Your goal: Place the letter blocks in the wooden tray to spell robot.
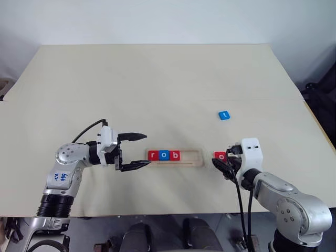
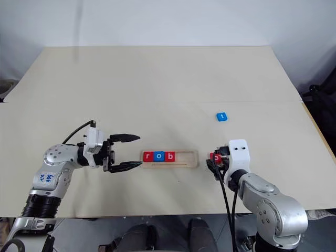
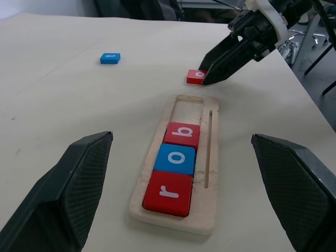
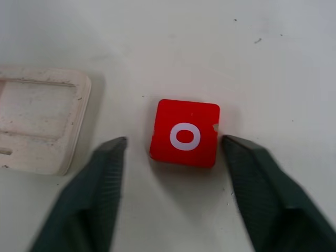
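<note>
One red o block (image 4: 184, 134) between right jaws

Tray (image 1: 192, 164): lower centre of the head view, on the table (image 1: 157, 79).
In tray: r (image 1: 153, 155), o (image 1: 164, 155), b (image 1: 175, 155), left to right.
Loose o (image 4: 185, 133): just right of tray.
t (image 1: 224, 115): upper right of tray, well apart.
</note>
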Robot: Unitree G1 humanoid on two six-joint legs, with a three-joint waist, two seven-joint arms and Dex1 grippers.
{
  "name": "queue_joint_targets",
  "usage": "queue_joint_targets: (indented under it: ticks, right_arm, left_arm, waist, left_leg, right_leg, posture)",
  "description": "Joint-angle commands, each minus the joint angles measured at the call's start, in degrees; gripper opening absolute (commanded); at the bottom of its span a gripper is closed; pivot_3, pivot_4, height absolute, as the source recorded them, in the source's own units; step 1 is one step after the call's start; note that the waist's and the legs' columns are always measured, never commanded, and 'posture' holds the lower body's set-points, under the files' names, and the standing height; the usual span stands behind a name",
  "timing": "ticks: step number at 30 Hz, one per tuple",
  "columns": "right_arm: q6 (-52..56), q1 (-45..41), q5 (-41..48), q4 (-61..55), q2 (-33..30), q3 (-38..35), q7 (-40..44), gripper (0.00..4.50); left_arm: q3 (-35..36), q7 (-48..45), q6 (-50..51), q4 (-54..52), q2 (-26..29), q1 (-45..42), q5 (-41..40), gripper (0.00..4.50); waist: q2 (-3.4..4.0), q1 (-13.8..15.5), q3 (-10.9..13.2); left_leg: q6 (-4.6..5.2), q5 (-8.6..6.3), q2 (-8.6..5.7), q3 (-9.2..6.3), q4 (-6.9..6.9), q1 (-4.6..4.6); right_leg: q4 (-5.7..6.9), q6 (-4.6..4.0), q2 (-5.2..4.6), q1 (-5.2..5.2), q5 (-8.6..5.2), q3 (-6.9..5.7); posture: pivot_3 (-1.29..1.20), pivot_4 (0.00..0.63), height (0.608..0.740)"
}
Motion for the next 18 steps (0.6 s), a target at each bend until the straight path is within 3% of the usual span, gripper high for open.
queue_joint_targets:
  ticks: [1, 5, 8, 10, 14, 18]
  right_arm:
    - [-3.56, -0.26, 1.99, 1.87, -7.5, -3.59, 6.7, 4.48]
    - [-17.39, 2.75, 3.65, 7.67, -19.35, -6.39, 21.19, 4.48]
    - [-37.71, 10.88, 1.43, 14.39, -28.81, -5.96, 39.68, 4.48]
    - [-50.3, 14.86, -1.98, 21.21, -33.13, -4.85, 47.72, 4.48]
    - [-70.71, 13.24, -6.08, 36.81, -35.78, -2.78, 56.76, 4.48]
    - [-79.33, 5.05, -7.8, 48.3, -36.0, 0.73, 60.85, 4.48]
  left_arm:
    - [0.8, 0.03, -0.14, -1.4, 0.36, -0.23, -0.59, 4.5]
    - [1.39, 0.64, -0.5, -1.67, 0.55, 0.3, -0.49, 4.5]
    - [1.78, 1.24, -0.88, -1.79, 0.59, 0.64, -0.4, 4.5]
    - [1.86, 1.41, -0.96, -1.94, 0.6, 0.87, -0.41, 4.5]
    - [2.08, 1.91, -1.31, -2.32, 0.47, 1.15, -0.35, 4.5]
    - [2.23, 1.52, -1.2, -3.16, 0.97, 1.96, -0.91, 4.5]
  waist:
    - [0.0, 0.12, 0.0]
    - [0.0, 0.05, 0.0]
    - [-0.02, 0.16, 0.01]
    - [-0.05, 0.17, 0.03]
    - [-0.1, -0.14, 0.06]
    - [-0.05, -0.27, 0.09]
  left_leg:
    - [0.01, -0.01, -0.02, -0.03, 0.0, -0.01]
    - [0.07, -0.04, -0.02, -0.03, -0.01, 0.0]
    - [0.1, -0.06, -0.04, -0.06, -0.09, 0.01]
    - [0.1, -0.06, -0.03, -0.05, -0.08, 0.02]
    - [0.12, -0.06, -0.04, 0.01, 0.04, 0.13]
    - [0.11, -0.06, 0.0, 0.03, 0.04, 0.4]
  right_leg:
    - [-0.02, 0.0, -0.01, 0.02, 0.0, -0.01]
    - [-0.08, 0.02, -0.01, 0.06, 0.01, -0.01]
    - [-0.18, 0.04, 0.03, 0.11, 0.02, -0.03]
    - [-0.24, 0.06, 0.07, 0.17, 0.03, -0.05]
    - [-0.37, 0.19, 0.07, 0.34, 0.1, 0.03]
    - [-0.4, 0.2, 0.08, 0.6, 0.11, 0.04]
  posture:
    - [0.0, 0.15, 0.74]
    - [0.0, 0.15, 0.74]
    - [0.0, 0.15, 0.74]
    - [0.0, 0.15, 0.74]
    - [0.0, 0.15, 0.74]
    - [0.0, 0.15, 0.74]
